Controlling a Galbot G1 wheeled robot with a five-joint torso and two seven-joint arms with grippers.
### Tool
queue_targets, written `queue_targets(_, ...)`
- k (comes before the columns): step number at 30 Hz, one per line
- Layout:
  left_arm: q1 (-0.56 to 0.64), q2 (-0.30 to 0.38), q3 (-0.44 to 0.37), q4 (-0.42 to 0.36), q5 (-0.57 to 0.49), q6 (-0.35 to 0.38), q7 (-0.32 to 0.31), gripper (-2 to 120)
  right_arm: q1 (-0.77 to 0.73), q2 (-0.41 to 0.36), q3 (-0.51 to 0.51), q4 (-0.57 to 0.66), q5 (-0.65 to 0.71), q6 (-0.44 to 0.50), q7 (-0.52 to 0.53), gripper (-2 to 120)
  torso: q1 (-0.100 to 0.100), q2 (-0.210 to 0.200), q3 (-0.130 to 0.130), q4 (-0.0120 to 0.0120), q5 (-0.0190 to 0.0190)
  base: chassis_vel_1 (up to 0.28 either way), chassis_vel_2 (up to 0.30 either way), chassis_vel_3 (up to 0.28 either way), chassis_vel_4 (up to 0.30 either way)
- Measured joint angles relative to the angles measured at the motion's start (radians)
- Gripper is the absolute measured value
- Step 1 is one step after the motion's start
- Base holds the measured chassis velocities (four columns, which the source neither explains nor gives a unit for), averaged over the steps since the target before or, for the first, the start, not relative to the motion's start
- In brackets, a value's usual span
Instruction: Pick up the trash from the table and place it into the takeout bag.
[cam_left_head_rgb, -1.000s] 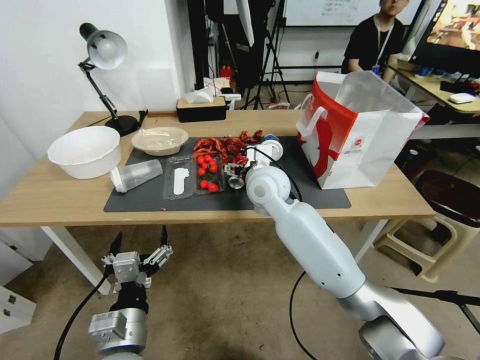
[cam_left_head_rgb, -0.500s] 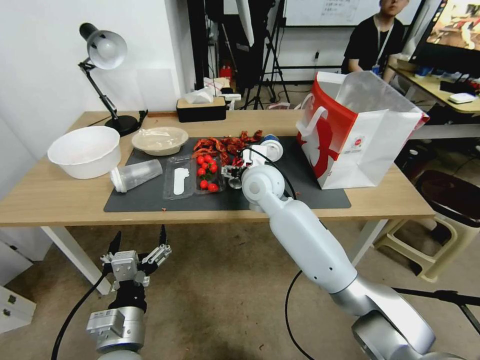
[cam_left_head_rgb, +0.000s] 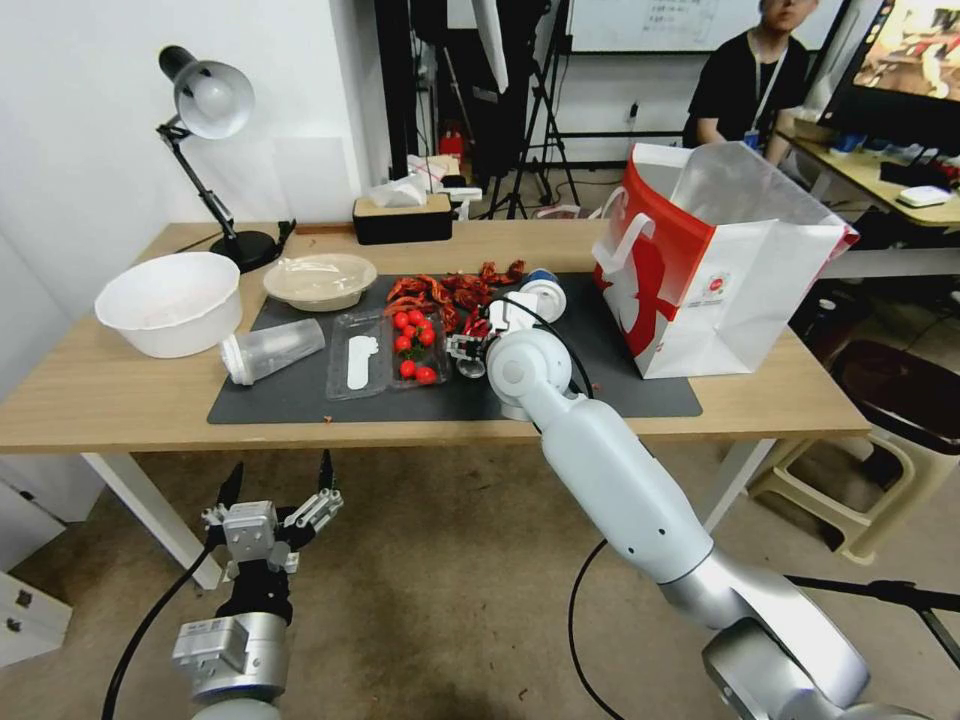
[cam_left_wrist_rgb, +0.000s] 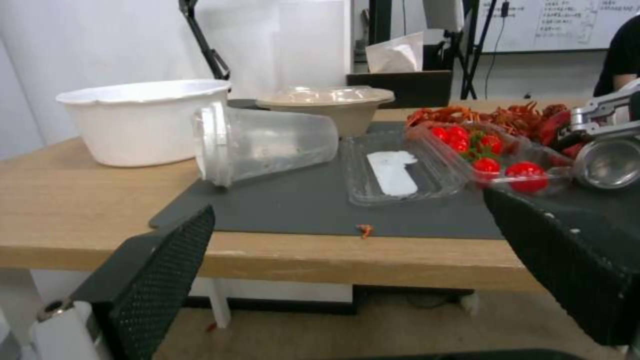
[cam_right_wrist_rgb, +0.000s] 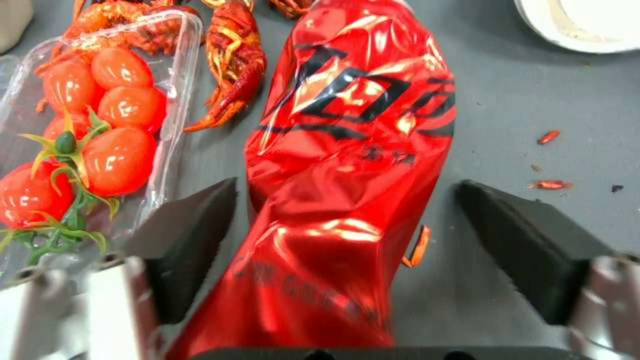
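Over the mat (cam_left_head_rgb: 590, 385), the right gripper (cam_right_wrist_rgb: 347, 235) sits low with its two dark fingers (cam_right_wrist_rgb: 190, 240) spread wide, one on each side of the can (cam_right_wrist_rgb: 347, 165). This can (crushed, red, with black lettering) lies on its side on the mat, its length running between the fingers; whether either finger touches it cannot be told. In the left wrist view its silver end (cam_left_wrist_rgb: 608, 162) faces the front table edge.

Just beside the can is the open clear tray (cam_right_wrist_rgb: 100, 125) of cherry tomatoes. Crayfish shells (cam_left_head_rgb: 450, 288) lie heaped behind the can, one (cam_right_wrist_rgb: 230, 65) stretched between tray and can. Small red scraps (cam_right_wrist_rgb: 550, 185) dot the mat on the can's other side. Behind the can lies a blue-and-white cup (cam_left_head_rgb: 545, 292), near the bag (cam_left_head_rgb: 720, 270), which stands upright and open-mouthed at the mat's right end.

Farther from the can, past the tray, a clear plastic cup (cam_left_head_rgb: 270, 350) lies on its side at the mat's left edge, with a beige film-covered bowl (cam_left_head_rgb: 320, 280) behind it and a white bowl (cam_left_head_rgb: 170, 300) on the bare table (cam_left_head_rgb: 100, 400). A desk lamp (cam_left_head_rgb: 210, 150) and a tissue box (cam_left_head_rgb: 402, 215) stand at the table's back.

Well apart from the can, in front of the table edge, the left gripper (cam_left_head_rgb: 278, 490) hangs over the floor, fingers wide apart and holding nothing.
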Motion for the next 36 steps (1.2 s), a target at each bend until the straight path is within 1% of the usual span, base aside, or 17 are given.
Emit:
queue_targets(2, -0.002, 0.000, 0.001, 0.001, 0.000, 0.000, 0.000, 100, -0.001, -0.003, 0.002, 0.000, 0.002, 0.000, -0.001, 73, 0.000, 0.000, 0.000, -0.0001, 0.0000, 0.000, 0.000, 0.000, 0.000)
queue_targets(3, -0.002, 0.000, 0.001, 0.001, 0.000, 0.000, 0.000, 100, -0.001, -0.003, 0.002, 0.000, 0.002, 0.000, -0.001, 73, 0.000, 0.000, 0.000, -0.0001, 0.0000, 0.000, 0.000, 0.000, 0.000)
queue_targets(7, -0.004, 0.001, 0.001, 0.002, 0.000, 0.000, 0.000, 100, -0.005, -0.008, 0.005, 0.005, 0.004, 0.000, -0.002, 56, 0.000, 0.000, 0.000, -0.0002, 0.0000, 0.000, 0.000, 0.000, 0.000)
queue_targets(8, -0.004, 0.001, 0.001, 0.002, 0.000, 0.000, 0.000, 100, -0.005, -0.008, 0.005, 0.005, 0.004, 0.000, -0.002, 56, 0.000, 0.000, 0.000, -0.0002, 0.0000, 0.000, 0.000, 0.000, 0.000)
queue_targets(9, -0.004, 0.001, 0.001, 0.002, 0.001, 0.000, -0.001, 100, -0.010, -0.012, 0.008, 0.017, 0.003, 0.000, -0.005, 50, 0.000, 0.000, 0.000, 0.0002, 0.0000, 0.000, 0.000, 0.000, 0.000)
queue_targets(10, -0.004, 0.001, 0.001, 0.002, 0.001, 0.000, -0.001, 100, -0.010, -0.012, 0.008, 0.017, 0.003, 0.000, -0.005, 50, 0.000, 0.000, 0.000, 0.0002, 0.0000, 0.000, 0.000, 0.000, 0.000)
queue_targets(13, -0.003, 0.000, 0.002, 0.000, 0.004, 0.000, -0.002, 100, -0.023, -0.033, 0.010, 0.058, -0.023, 0.006, -0.023, 42, 0.000, 0.000, 0.000, 0.0003, 0.0001, 0.000, 0.000, 0.000, 0.000)
queue_targets(18, -0.001, -0.003, 0.002, -0.006, 0.006, -0.001, -0.003, 100, -0.040, -0.088, 0.010, 0.143, -0.094, 0.020, -0.070, 41, 0.000, 0.000, 0.000, 0.0000, 0.0002, 0.000, 0.000, 0.000, 0.000)
queue_targets(21, 0.000, -0.004, 0.001, -0.012, 0.007, -0.002, -0.003, 100, -0.046, -0.151, 0.018, 0.232, -0.195, 0.055, -0.168, 41, 0.000, 0.000, 0.000, 0.0000, 0.0003, 0.000, 0.000, 0.000, 0.000)
queue_targets(22, 0.000, -0.004, 0.001, -0.012, 0.007, -0.002, -0.003, 100, -0.046, -0.151, 0.018, 0.232, -0.195, 0.055, -0.168, 41, 0.000, 0.000, 0.000, 0.0000, 0.0003, 0.000, 0.000, 0.000, 0.000)
queue_targets(23, 0.001, -0.005, 0.000, -0.014, 0.007, -0.002, -0.004, 100, -0.044, -0.173, 0.026, 0.261, -0.239, 0.074, -0.209, 41, 0.000, 0.000, 0.000, 0.0000, 0.0003, 0.000, 0.000, 0.000, 0.000)
queue_targets(25, 0.003, -0.006, -0.003, -0.015, 0.008, -0.005, -0.004, 100, -0.021, -0.226, 0.070, 0.325, -0.331, 0.114, -0.280, 41, 0.000, 0.000, 0.000, -0.0001, 0.0001, 0.000, 0.000, 0.000, 0.000)
queue_targets(27, 0.004, -0.007, -0.003, -0.017, 0.008, -0.007, -0.003, 100, -0.010, -0.244, 0.089, 0.347, -0.349, 0.124, -0.297, 41, 0.000, 0.000, 0.000, -0.0001, 0.0000, 0.000, 0.000, 0.000, 0.000)
queue_targets(30, 0.009, -0.009, -0.004, -0.027, 0.007, -0.007, 0.006, 100, 0.038, -0.308, 0.173, 0.393, -0.342, 0.150, -0.344, 41, 0.000, 0.000, 0.000, -0.0001, 0.0002, 0.000, 0.000, 0.000, 0.000)
queue_targets(31, 0.009, -0.009, -0.004, -0.027, 0.007, -0.007, 0.006, 100, 0.038, -0.308, 0.173, 0.393, -0.342, 0.150, -0.344, 41, 0.000, 0.000, 0.000, -0.0001, 0.0002, 0.000, 0.000, 0.000, 0.000)
queue_targets(35, 0.010, -0.012, 0.000, -0.039, 0.006, -0.004, 0.009, 100, 0.087, -0.391, 0.276, 0.371, -0.302, 0.169, -0.370, 41, 0.000, 0.000, 0.000, 0.0000, 0.0004, 0.000, 0.000, 0.000, 0.000)
queue_targets(36, 0.010, -0.012, 0.000, -0.039, 0.006, -0.004, 0.009, 100, 0.087, -0.391, 0.276, 0.371, -0.302, 0.169, -0.370, 41, 0.000, 0.000, 0.000, 0.0000, 0.0004, 0.000, 0.000, 0.000, 0.000)
